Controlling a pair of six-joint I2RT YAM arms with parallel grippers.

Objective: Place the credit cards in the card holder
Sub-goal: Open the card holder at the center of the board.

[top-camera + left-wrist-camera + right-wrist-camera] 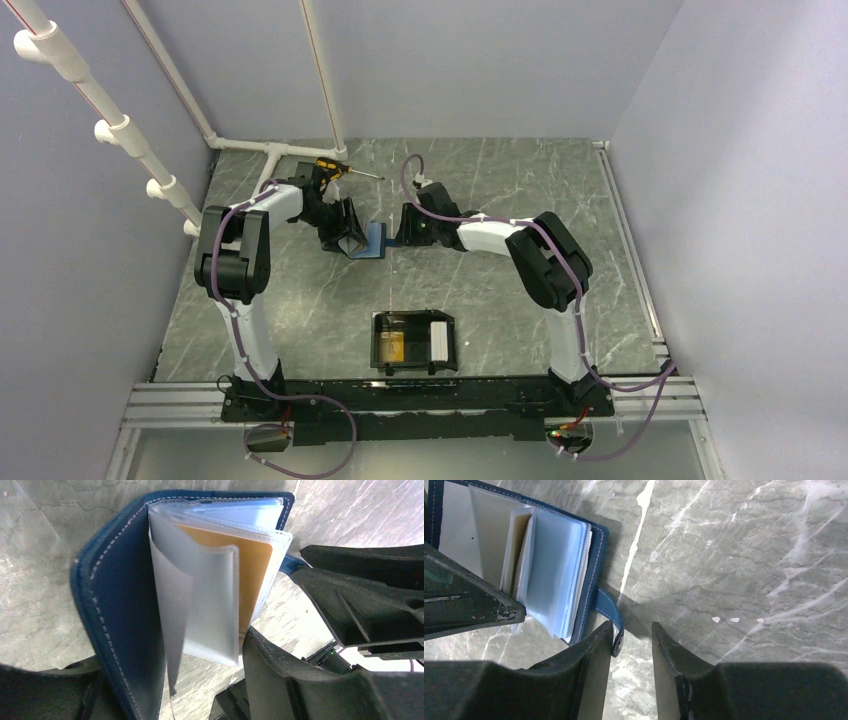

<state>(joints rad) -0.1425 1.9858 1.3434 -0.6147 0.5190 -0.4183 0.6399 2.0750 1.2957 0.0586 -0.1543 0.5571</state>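
Observation:
A dark blue folding wallet (373, 241) stands open at the table's far middle, between my two grippers. In the left wrist view its cover (120, 610) and clear sleeves sit between my left gripper's (172, 655) wide-apart jaws. One sleeve holds an orange-gold credit card (256, 567), and the right finger (280, 680) touches that sleeve's corner. My right gripper (631, 630) is open, with the wallet's snap strap (610, 611) against its left finger. The black tray lies near the front, with an orange card (392, 345) inside beside its white strip (438, 340).
A yellow-and-black screwdriver (335, 168) lies at the back, behind the left arm. White pipes (120, 130) run along the left wall and back corner. Purple walls close the table on three sides. A black rail (420, 395) runs along the near edge.

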